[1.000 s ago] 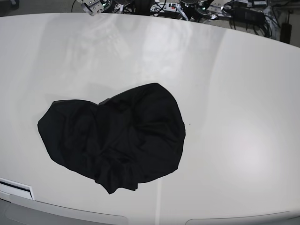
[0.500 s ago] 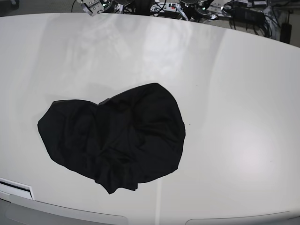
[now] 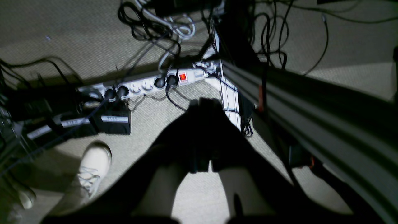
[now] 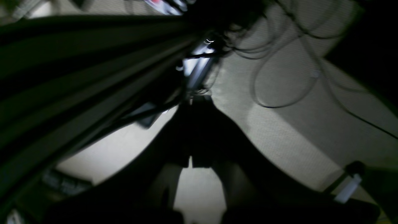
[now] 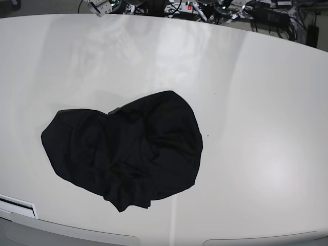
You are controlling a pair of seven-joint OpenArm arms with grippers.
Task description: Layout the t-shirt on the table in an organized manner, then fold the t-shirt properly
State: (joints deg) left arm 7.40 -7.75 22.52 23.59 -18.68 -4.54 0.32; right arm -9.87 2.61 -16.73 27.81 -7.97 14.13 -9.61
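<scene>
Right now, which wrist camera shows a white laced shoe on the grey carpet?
The left wrist camera: the white laced shoe stands on the grey carpet near a white power strip. The right one shows no shoe.

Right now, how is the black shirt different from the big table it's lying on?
The t-shirt is black, while the table is off-white. The t-shirt looks soft and lies crumpled in a bunched heap, while the table is flat, smooth and glossy with light reflecting off it. The t-shirt is small and covers only a patch toward the near left, while the table spreads across nearly the whole base view. Both are plain, single-coloured things.
</scene>
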